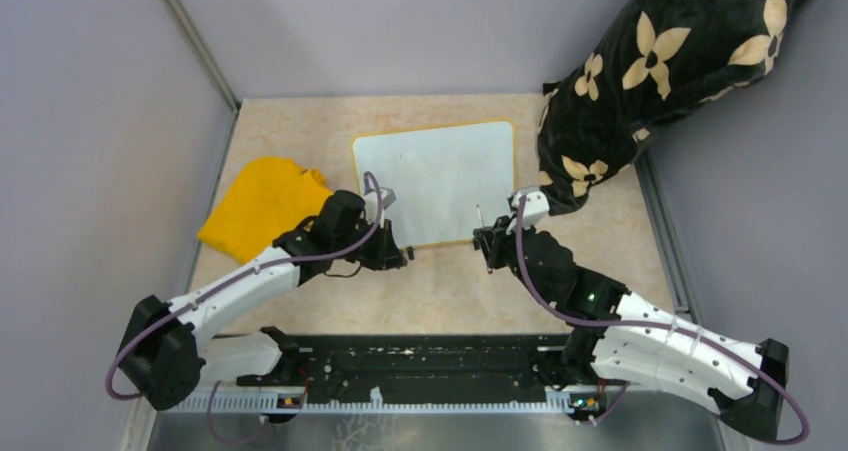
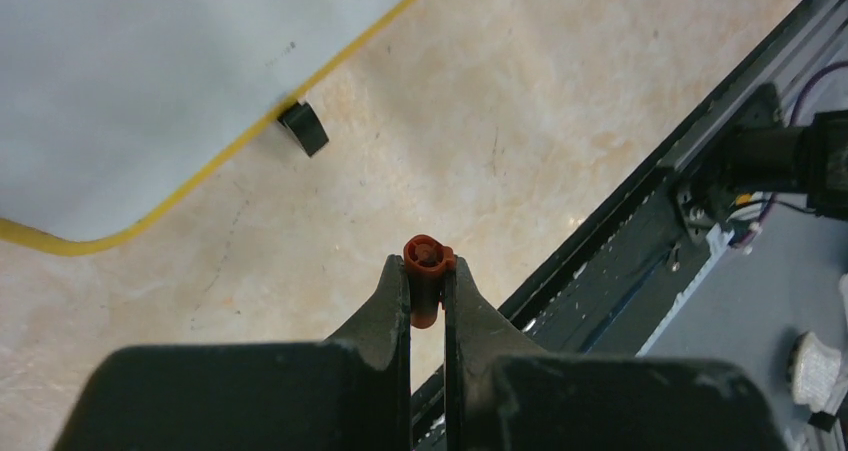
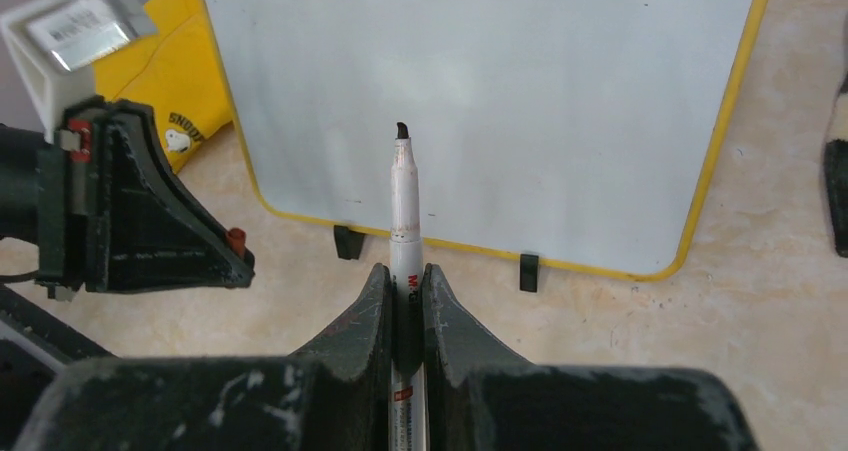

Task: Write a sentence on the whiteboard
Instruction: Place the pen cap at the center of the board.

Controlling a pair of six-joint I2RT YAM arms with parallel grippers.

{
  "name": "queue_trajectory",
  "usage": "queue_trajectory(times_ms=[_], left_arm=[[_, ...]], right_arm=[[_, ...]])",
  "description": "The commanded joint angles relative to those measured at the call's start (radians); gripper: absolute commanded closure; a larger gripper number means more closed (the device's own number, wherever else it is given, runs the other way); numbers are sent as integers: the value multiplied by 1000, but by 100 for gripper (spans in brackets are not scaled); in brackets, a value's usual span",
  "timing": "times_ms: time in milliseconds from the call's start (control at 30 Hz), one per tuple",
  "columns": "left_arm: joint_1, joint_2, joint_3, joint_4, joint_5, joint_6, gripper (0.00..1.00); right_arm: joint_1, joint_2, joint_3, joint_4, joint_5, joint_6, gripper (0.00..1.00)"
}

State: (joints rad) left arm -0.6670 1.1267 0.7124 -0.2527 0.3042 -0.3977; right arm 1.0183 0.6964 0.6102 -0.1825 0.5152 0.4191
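Observation:
The whiteboard (image 1: 435,176) lies flat on the beige table, with a yellow rim and a blank white face (image 3: 480,91); no sentence is in view on it. My right gripper (image 3: 405,276) is shut on a white marker (image 3: 404,201). The uncapped dark tip points over the board's near part, just past its near edge. My left gripper (image 2: 428,266) is shut on the marker's red cap (image 2: 427,271), above the bare table close to the board's near left corner (image 2: 120,81). In the top view both grippers (image 1: 398,251) (image 1: 485,236) sit at the board's near edge.
A yellow cloth (image 1: 262,206) lies left of the board. A black pillow with cream flowers (image 1: 650,71) leans at the far right, close to the board's right edge. Two small black feet (image 3: 347,241) stick out from the board's near edge. A black rail (image 1: 420,366) runs along the table's front.

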Motion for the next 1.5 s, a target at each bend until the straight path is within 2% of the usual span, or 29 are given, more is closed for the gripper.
queue_trajectory(times_ms=[0,233,467,833,1033,1467], left_arm=[[-69,89,3,-45,-15,28,100],[-215,246,44,-73,-138,39,100],[-305,389,108,-113,-184,47,100],[-331,478,138,-127,-232,49,91],[-335,489,142,-136,-246,48,76],[-341,495,149,-145,-264,46,67]], right_arm=[[0,1,26,26,23,-27,100],[0,-13,31,4,42,-43,100],[0,-63,28,8,90,-81,100],[0,-115,16,-10,114,-84,100],[0,-115,14,-9,114,-85,100],[0,-107,10,-6,109,-77,100]])
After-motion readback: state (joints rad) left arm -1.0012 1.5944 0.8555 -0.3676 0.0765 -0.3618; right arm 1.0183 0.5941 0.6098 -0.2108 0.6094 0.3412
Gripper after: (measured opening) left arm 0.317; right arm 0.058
